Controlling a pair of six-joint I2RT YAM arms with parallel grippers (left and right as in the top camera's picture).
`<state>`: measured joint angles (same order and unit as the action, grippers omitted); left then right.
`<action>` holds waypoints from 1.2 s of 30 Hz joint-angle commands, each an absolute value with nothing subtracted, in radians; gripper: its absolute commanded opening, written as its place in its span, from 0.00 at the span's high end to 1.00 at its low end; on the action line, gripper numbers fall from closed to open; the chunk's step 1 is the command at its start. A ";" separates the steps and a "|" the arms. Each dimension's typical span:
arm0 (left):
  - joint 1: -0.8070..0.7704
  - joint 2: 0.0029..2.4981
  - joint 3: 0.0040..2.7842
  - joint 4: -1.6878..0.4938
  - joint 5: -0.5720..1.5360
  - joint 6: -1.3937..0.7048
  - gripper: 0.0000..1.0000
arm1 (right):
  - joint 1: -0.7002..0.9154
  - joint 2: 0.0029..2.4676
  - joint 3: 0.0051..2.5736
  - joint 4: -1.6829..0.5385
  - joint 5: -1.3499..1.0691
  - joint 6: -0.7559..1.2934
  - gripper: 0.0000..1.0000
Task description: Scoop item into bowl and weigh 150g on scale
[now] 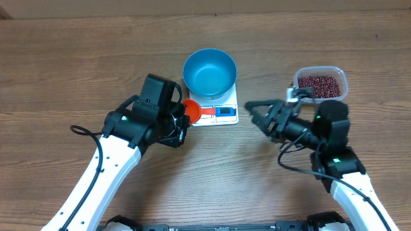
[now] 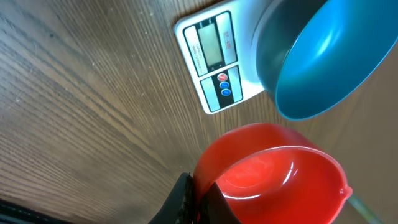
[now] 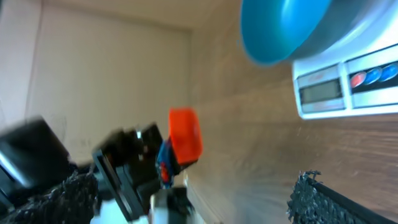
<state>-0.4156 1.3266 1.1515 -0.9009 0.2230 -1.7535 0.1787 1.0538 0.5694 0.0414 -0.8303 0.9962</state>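
My left pincer [image 1: 182, 117] pinches the red scoop [image 2: 267, 168] (it is empty) beside the scale [image 1: 228, 102] with the blue bowl [image 1: 209, 72]; my right pincer [image 1: 253, 114] gapes wide.

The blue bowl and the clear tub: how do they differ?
The bowl is round, opaque blue and empty; the tub is a clear rounded rectangle holding beans. The bowl stands on the scale; the tub stands on the table. Both are open on top.
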 commanded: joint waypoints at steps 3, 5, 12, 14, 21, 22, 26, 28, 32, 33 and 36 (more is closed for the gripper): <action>-0.464 1.335 1.149 -0.900 0.207 -1.796 0.95 | 0.230 1.050 0.597 0.052 -0.801 0.934 0.00; -0.478 1.335 1.149 -0.900 0.207 -1.796 0.96 | 0.230 1.050 0.597 0.051 -0.801 0.934 0.00; -0.518 1.335 1.149 -0.899 0.202 -1.797 0.96 | 0.230 1.050 0.597 0.051 -0.805 0.933 0.00; -0.525 1.335 1.149 -0.900 0.203 -1.815 0.96 | 0.230 1.050 0.597 0.051 -0.809 0.933 0.00; -0.549 1.335 1.149 -0.875 0.199 -1.845 0.96 | 0.230 1.050 0.597 0.051 -0.809 0.934 0.00; -0.553 1.335 1.149 -0.869 0.199 -1.844 0.96 | 0.230 1.050 0.597 0.047 -0.809 0.934 0.00; -0.570 1.335 1.149 -0.851 0.190 -1.845 0.96 | 0.230 1.050 0.597 0.042 -0.812 0.934 0.00; -0.583 1.335 1.149 -0.852 0.168 -1.849 0.96 | 0.230 1.050 0.597 0.041 -0.812 0.933 0.00; -0.593 1.335 1.149 -0.847 0.163 -1.856 0.96 | 0.230 1.050 0.597 0.041 -0.818 0.919 0.00; -0.595 1.335 1.149 -0.847 0.155 -1.856 0.96 | 0.230 1.050 0.597 0.044 -0.830 0.906 0.00; -0.598 1.336 1.149 -0.847 0.138 -1.856 0.96 | 0.230 1.050 0.597 0.045 -0.859 0.880 0.00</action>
